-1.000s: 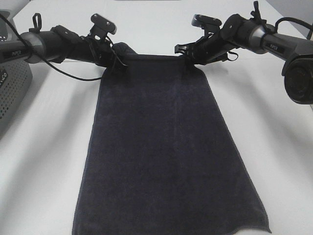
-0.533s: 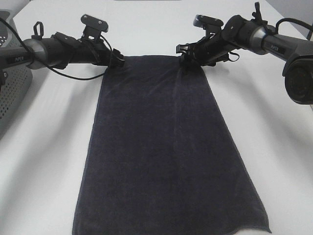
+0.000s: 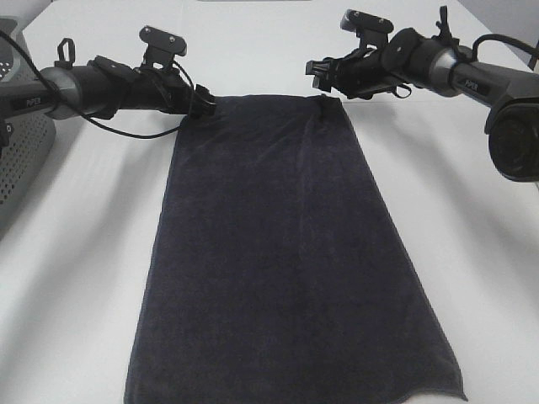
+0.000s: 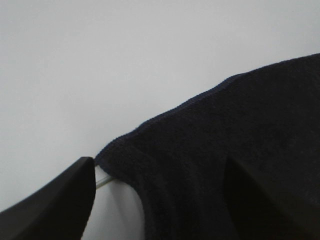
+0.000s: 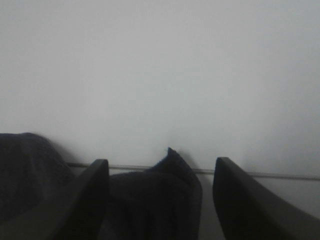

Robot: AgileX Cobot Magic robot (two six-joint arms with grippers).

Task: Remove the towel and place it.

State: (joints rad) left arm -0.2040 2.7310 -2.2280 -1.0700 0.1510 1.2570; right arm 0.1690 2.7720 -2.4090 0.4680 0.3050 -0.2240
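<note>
Left claw (image 3: 202,103) sits at the towel's (image 3: 282,252) far left corner, its fingers spread with the cloth corner between them, not clamped. Right claw (image 3: 318,74) is open, hovering just above the far right corner. Towel lies flat on the white surface (image 3: 472,252). Grey basket (image 3: 17,160) stands left of the towel.

light: bright, even, overhead | shadows: soft grey beneath both arms on the white matte desk (image 3: 76,278) | glare: desk washes out toward far edge | blur: right wrist view soft, near fingers (image 5: 85,200) defocused | detail: dark navy-black terry towel (image 3: 286,269) underexposed
</note>
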